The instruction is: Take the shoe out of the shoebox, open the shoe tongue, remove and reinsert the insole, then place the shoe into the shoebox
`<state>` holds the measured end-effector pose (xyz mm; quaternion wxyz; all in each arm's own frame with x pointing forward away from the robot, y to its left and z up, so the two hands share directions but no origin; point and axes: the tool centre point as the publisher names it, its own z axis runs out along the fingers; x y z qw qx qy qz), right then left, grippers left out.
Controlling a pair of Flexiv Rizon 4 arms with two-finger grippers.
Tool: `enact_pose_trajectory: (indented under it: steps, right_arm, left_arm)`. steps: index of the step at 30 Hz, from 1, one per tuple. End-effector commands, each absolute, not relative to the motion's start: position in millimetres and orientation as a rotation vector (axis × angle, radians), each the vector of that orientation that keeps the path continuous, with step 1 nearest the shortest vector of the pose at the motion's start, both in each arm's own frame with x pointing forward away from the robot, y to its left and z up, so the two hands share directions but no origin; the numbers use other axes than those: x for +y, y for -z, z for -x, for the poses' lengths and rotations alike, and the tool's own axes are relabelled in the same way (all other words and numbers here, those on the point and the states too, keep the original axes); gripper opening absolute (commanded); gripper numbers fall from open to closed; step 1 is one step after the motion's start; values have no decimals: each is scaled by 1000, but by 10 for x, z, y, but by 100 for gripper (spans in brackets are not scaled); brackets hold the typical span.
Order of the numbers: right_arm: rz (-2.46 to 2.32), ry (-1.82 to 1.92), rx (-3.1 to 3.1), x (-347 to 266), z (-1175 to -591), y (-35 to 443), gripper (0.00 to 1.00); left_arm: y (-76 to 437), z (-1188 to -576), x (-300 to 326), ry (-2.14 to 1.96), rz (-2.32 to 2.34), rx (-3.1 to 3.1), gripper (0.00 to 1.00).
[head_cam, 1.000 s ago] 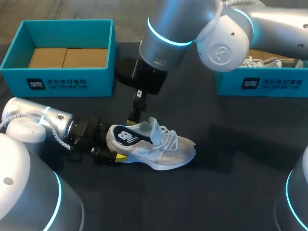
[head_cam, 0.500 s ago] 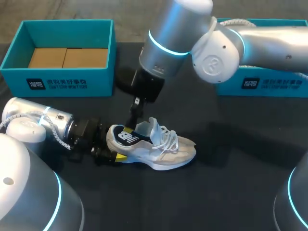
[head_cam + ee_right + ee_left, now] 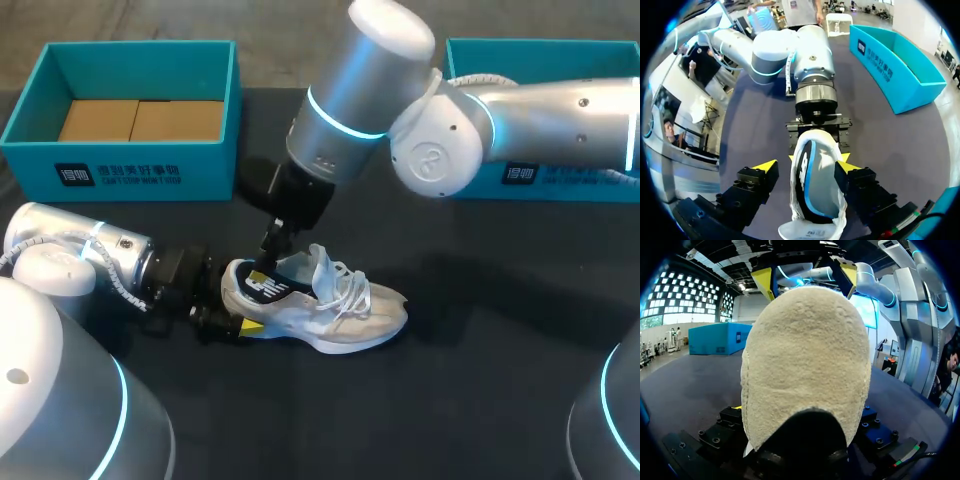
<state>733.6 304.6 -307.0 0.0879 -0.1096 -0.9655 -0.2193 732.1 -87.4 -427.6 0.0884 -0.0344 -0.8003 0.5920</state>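
Sitting in left shoebox (image 3: 120, 176): brown cardboard (image 3: 140, 120).

A robotics lab is indicated: silver, blue-ringed robot arms (image 3: 440, 150) are seen over a dark worktop (image 3: 480, 400) beside teal cardboard boxes (image 3: 130, 170).

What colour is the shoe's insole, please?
Black insole with a blue stripe, best in the right wrist view.

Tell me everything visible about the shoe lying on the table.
The shoe is a pale grey-white sneaker, fuzzy and suede-like at the heel, with white laces and its tongue standing up. A dark insole with a white logo and a blue edge shows in the opening. The shoe lies on the dark table, heel toward my left arm. The left gripper clamps the heel from two sides. The right gripper hangs open astride the collar.
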Motion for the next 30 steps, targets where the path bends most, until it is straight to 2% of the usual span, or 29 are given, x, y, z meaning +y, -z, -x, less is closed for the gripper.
enact_pose_trajectory:
  steps: [1,7,8,10,18,20,30]
  right_arm:
    - [332,640,-2870,3107,-7334,3119,68]
    - [348,634,-2863,3085,-7308,3166,61]
    - [353,645,-2858,3077,-7302,3184,55]
    - [364,649,-2848,3066,-7286,3231,50]
    - [382,667,-2835,3024,-7243,3301,50]
    - [397,674,-2823,3005,-7227,3339,53]
    - [418,681,-2804,2963,-7226,3440,49]
  left_arm:
    - [4273,-7318,-879,-1760,101,-2385,0]
    - [4273,-7318,-879,-1760,101,-2385,0]
    - [4273,-7318,-879,-1760,101,-2385,0]
    - [4273,-7318,-879,-1760,101,-2385,0]
    - [4273,-7318,-879,-1760,101,-2385,0]
    - [4273,-7318,-879,-1760,101,-2385,0]
    - [4273,-7318,-879,-1760,101,-2385,0]
